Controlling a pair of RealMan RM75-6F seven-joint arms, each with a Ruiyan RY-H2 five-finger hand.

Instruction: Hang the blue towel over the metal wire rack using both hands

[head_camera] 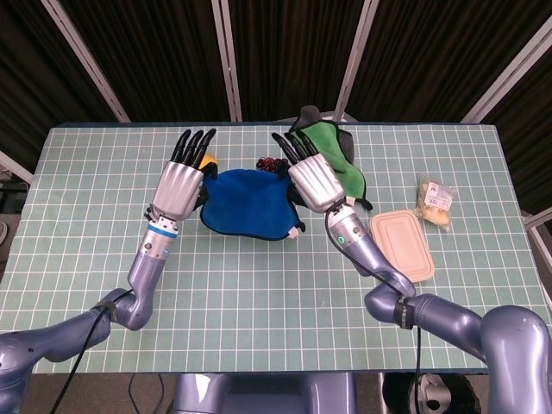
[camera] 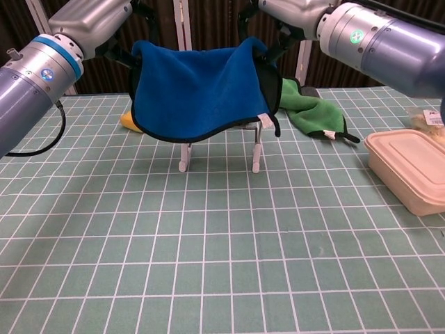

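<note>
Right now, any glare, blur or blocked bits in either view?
Head view: even light, sharp, soft sheen on the left robot hand and right robot hand. Chest view: sharp, no glare; blue towel hides most of the wire rack; forearms crop at the edges.

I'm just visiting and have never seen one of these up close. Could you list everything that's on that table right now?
Blue towel: one, blue, held up by both hands over the rack, mid-table.
Wire rack: one, metal, under the towel.
Green towel: one, green, back, right of the rack.
Grapes: one dark bunch, behind the towel.
Sponge: one, yellow, back left.
Lidded container: one, beige, right.
Snack packet: one, yellow, far right.
Left hand: at the towel's left edge.
Right hand: at its right edge.
</note>
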